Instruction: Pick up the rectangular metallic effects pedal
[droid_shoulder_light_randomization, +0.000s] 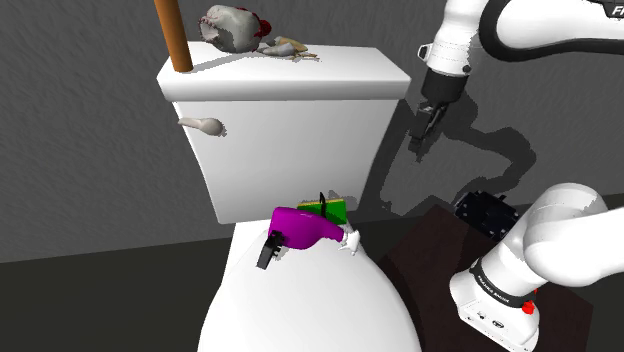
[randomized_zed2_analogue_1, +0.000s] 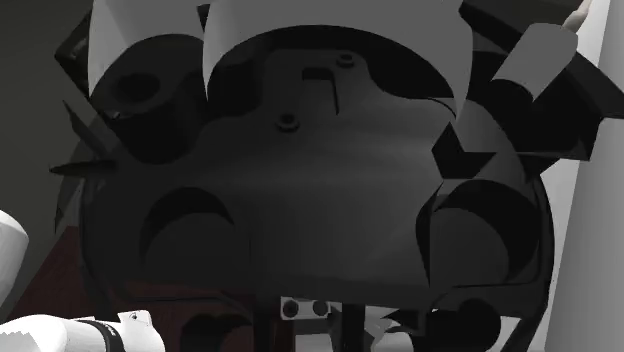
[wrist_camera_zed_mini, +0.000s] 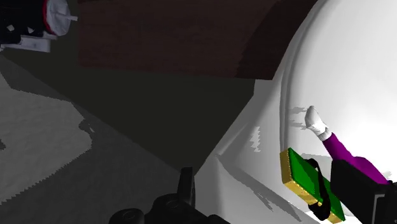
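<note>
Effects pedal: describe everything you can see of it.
The effects pedal is a flat rectangular box, green on top with yellow-gold sides, and a thin black stalk at its edge. It lies at the rear of the white toilet lid, by the tank, behind the purple gadget. The pincer hangs apart from it.

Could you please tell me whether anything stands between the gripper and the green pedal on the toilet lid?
Nothing visible does. The gripper hangs beside the toilet tank, and the side of the green pedal toward it is open. A purple object crowds the pedal's far side.
</note>
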